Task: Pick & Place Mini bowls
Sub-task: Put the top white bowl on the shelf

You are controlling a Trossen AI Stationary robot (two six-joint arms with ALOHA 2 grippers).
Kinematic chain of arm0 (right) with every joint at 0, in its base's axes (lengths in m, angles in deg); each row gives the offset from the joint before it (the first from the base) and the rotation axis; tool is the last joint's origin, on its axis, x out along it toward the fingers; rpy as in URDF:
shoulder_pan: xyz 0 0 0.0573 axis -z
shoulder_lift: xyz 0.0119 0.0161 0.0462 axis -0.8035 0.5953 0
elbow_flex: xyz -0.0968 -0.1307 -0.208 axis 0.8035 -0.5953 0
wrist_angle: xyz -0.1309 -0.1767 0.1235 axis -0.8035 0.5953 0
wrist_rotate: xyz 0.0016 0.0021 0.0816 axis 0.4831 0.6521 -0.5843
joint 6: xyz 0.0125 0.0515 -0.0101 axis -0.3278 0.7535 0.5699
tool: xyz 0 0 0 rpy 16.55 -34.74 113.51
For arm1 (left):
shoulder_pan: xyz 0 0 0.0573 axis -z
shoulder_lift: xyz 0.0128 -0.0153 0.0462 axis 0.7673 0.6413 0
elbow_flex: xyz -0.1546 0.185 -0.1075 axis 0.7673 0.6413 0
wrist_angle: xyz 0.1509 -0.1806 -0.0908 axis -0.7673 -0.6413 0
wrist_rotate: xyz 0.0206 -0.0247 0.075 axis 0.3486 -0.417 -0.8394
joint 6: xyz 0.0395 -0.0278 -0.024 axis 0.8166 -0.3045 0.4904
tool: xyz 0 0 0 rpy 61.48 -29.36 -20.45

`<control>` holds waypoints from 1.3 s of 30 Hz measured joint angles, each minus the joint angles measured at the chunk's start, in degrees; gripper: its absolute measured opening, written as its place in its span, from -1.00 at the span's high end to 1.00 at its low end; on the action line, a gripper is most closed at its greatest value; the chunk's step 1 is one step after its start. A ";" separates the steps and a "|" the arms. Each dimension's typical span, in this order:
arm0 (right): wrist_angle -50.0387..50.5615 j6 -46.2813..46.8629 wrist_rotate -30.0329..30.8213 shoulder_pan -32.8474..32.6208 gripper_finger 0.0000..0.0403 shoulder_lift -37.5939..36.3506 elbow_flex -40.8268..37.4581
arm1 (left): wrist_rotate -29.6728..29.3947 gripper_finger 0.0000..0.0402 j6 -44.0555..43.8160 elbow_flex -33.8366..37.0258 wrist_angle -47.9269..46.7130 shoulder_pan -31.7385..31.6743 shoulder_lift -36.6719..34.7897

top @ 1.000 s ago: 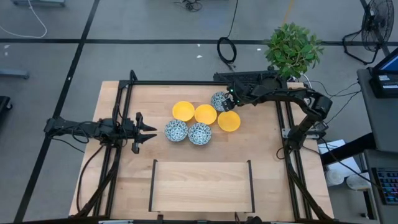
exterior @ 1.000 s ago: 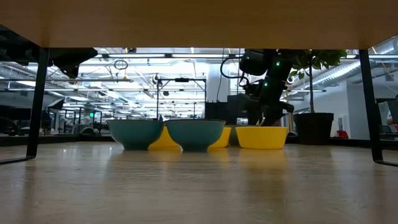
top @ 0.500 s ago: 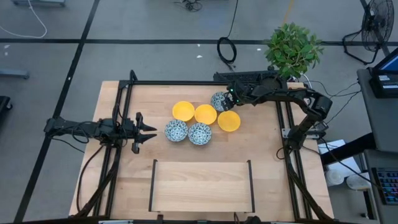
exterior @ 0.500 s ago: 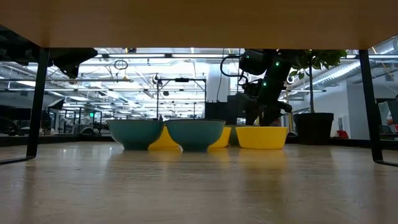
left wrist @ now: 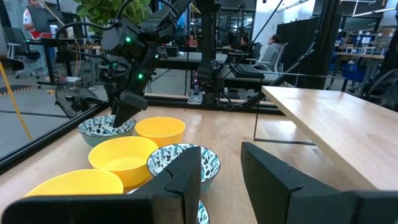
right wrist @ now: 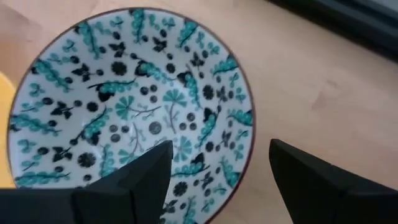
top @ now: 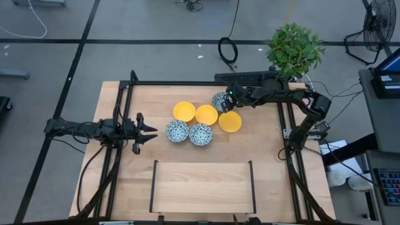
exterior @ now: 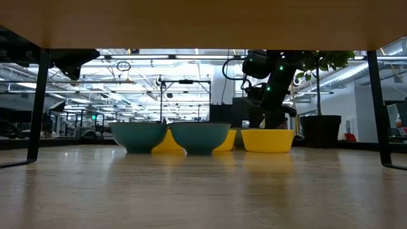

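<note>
Six mini bowls sit bunched at mid-table. The yellow ones (top: pixel 184 111), (top: pixel 206 114), (top: pixel 230 121) form a row. Two patterned ones (top: pixel 177 131), (top: pixel 200 134) stand nearer, and a third patterned bowl (top: pixel 219 101) (right wrist: pixel 130 106) stands farthest. My right gripper (top: pixel 227 99) (right wrist: pixel 219 149) is open, reaching down over that far bowl. One finger is inside it and one outside, with the rim between them. My left gripper (top: pixel 152 132) (left wrist: pixel 221 155) waits open, left of the bowls. My right gripper (left wrist: pixel 121 115) comes slanting down from the table's right and stands astride the far patterned bowl's right-hand rim (right wrist: pixel 244 143). One finger (right wrist: pixel 134 177) is over the bowl's inside, the other (right wrist: pixel 311 180) over the bare table outside. I cannot tell whether either finger touches the bowl, which rests on the table.
A potted plant (top: pixel 294 50) stands just beyond the table's far right corner. Black frame rails (top: pixel 125 119) run along the table's left, far and right sides. A raised wooden shelf on black legs stands at the near edge. Bare wood lies between bowls and shelf.
My right gripper has edged a little toward the table's left, farther over the far patterned bowl. The bowls have stayed where they were.
</note>
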 joint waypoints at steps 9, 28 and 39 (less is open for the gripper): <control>0.09 -0.01 -0.06 0.02 -0.15 0.00 0.00 | 0.00 0.41 0.00 0.00 -0.01 -0.01 0.00; 0.61 -0.19 -0.10 0.02 0.57 0.00 0.00 | 0.00 0.41 0.00 0.00 -0.01 0.01 0.00; 0.96 -2.97 -0.12 0.04 0.95 -0.36 0.28 | 0.00 0.41 0.00 0.00 -0.02 0.00 0.00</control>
